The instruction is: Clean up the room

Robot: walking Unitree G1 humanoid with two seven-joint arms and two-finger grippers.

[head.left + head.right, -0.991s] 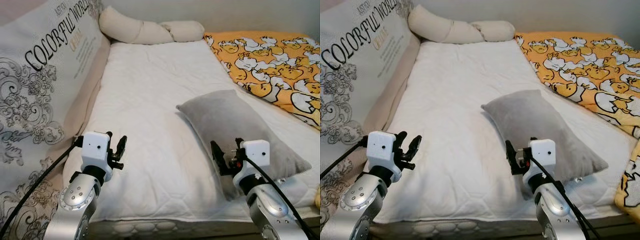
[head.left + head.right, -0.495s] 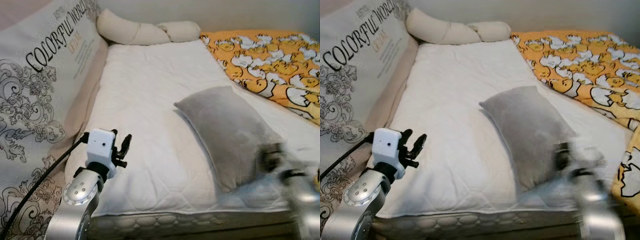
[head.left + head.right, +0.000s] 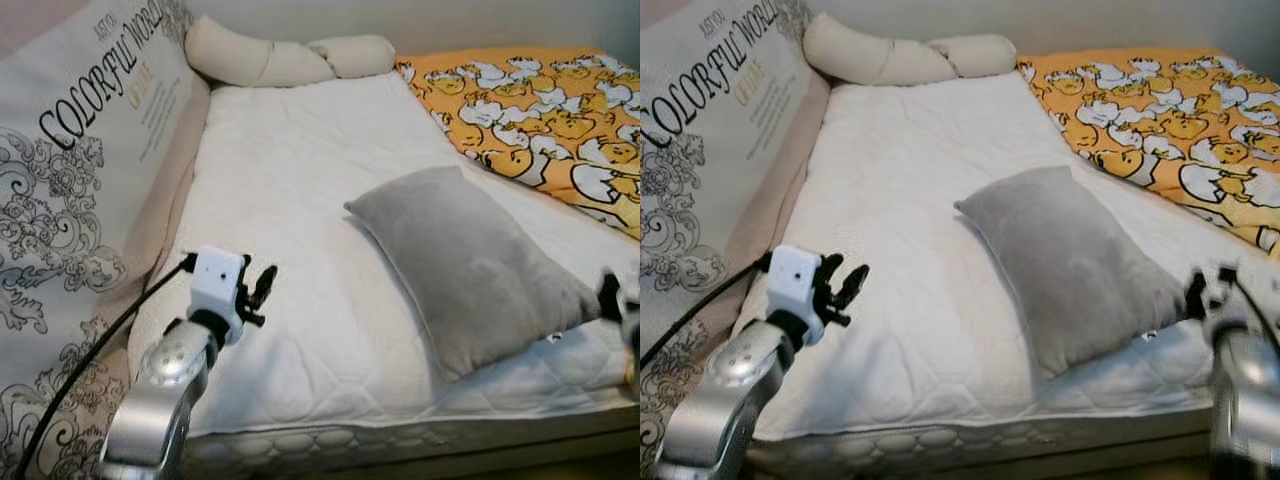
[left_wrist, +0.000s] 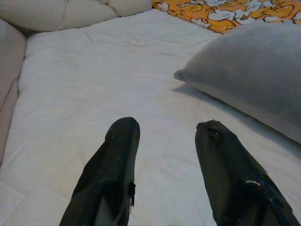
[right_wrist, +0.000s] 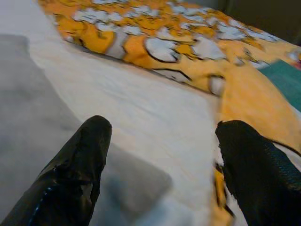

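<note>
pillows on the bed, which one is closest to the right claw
The grey pillow lying mid-mattress; the right claw hovers at its near corner. The cream pillows lie far off at the head of the bed.

Head stereo cams looked down over mattress (image 3: 300, 180) from its foot. Wrist cams sat low, close; both showed grey pillow (image 4: 254, 66).

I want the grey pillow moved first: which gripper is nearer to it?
Right. The right gripper is open at the grey pillow's near right corner; the left gripper, open, hovers over bare mattress off its left side.
</note>
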